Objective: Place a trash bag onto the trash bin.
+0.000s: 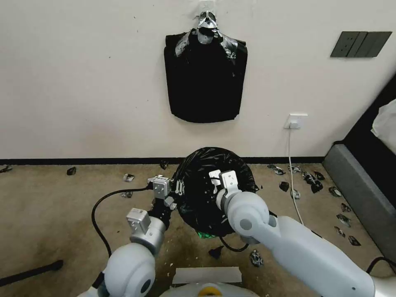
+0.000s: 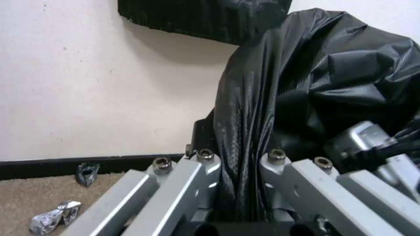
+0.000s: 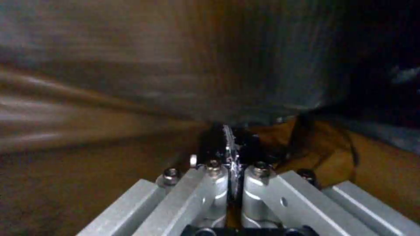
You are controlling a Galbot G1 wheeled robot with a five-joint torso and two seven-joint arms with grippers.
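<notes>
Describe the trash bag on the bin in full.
The trash bag is thin, glossy, crinkled black plastic, draped over the round bin so its walls are hidden. It stands on the carpet near the wall. The left pincer is shut on a gathered fold at its left side; the right pincer reaches into its opening, shut on film.

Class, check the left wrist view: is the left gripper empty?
No: a fold of the trash bag is pinched between the fingers of the left gripper.

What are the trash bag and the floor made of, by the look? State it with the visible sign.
Trash bag: thin black plastic film, glossy; it crinkles and gathers into sheeny folds where the left gripper pinches it.
Floor: seemingly low-pile carpet, beige and matte, with a fine nubby texture; the exact fibre is unclear.
</notes>
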